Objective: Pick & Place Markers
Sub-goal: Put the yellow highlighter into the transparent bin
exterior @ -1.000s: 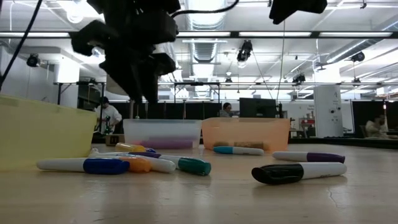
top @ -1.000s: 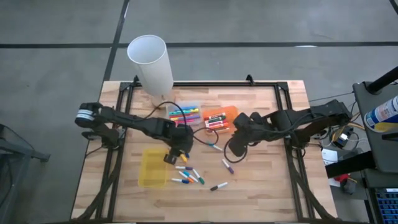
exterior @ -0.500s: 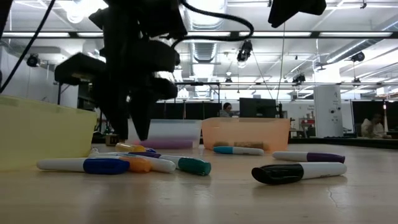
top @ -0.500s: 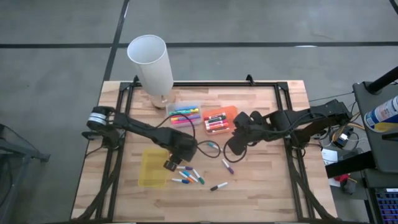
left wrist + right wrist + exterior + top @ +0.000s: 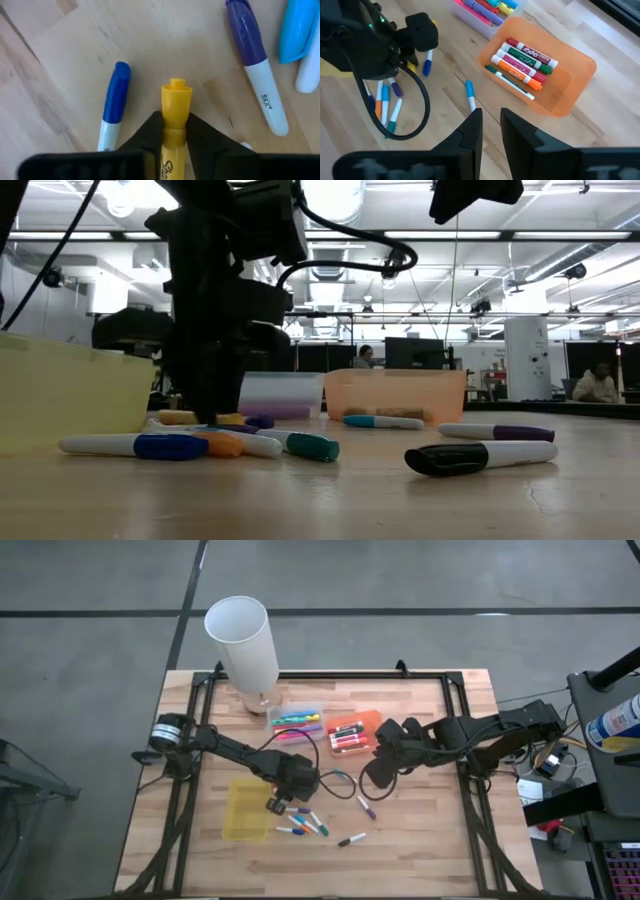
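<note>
Several markers [image 5: 305,823] lie loose on the wooden table near the front, among them a black-capped one [image 5: 480,457] and a purple one [image 5: 366,807]. My left gripper [image 5: 275,802] stands down among them, next to the yellow tray [image 5: 247,808], shut on a yellow marker [image 5: 176,100]. Blue [image 5: 114,97] and purple [image 5: 250,45] markers lie on either side of it. My right gripper [image 5: 372,780] hangs above the table in front of the orange tray [image 5: 540,65]. Its fingers [image 5: 470,132] stand a narrow gap apart with nothing between them. My left gripper pinches the yellow marker's barrel [image 5: 173,134] just behind the cap between its two fingers [image 5: 150,135]. The fingers come from above, pointing steeply down, and lie across the marker. The marker lies about level at the table top, its cap [image 5: 178,418] sticking out beside the fingers.
A clear tray [image 5: 297,723] and the orange tray [image 5: 352,734] at the middle back hold sorted markers. A tall white cylinder [image 5: 243,645] stands at the far left edge. A blue marker [image 5: 340,775] lies between the arms. A dark cable [image 5: 420,110] loops by the left wrist.
My left gripper has come down onto the loose markers beside the yellow tray, a little toward the near edge, and has shut on the yellow marker. The markers around it lie as before.
</note>
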Tool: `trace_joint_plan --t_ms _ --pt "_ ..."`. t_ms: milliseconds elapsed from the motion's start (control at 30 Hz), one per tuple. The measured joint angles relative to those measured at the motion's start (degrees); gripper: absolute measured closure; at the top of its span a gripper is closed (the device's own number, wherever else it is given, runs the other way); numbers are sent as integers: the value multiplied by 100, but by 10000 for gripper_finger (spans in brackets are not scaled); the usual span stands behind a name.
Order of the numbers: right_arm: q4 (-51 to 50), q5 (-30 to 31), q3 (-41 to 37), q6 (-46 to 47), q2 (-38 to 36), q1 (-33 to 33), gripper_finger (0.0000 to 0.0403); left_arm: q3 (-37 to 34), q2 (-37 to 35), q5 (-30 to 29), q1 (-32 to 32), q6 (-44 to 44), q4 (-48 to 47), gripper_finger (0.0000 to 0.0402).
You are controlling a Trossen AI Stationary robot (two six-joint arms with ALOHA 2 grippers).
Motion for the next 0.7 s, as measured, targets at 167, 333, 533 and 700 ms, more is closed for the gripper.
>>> trace_joint_plan --t_ms 167,333,533,700 --pt "7 0 0 -2 2 1 342 220 -8 -146 13 -12 -96 356" --pt "-2 114 0 -24 2 2 342 676 -109 -352 20 32 -491 356" --pt "-9 425 0 -4 0 1 342 1153 -609 -719 143 243 -900 356" --pt "-8 457 0 -10 0 0 342 1242 -1021 -911 638 283 -884 353"
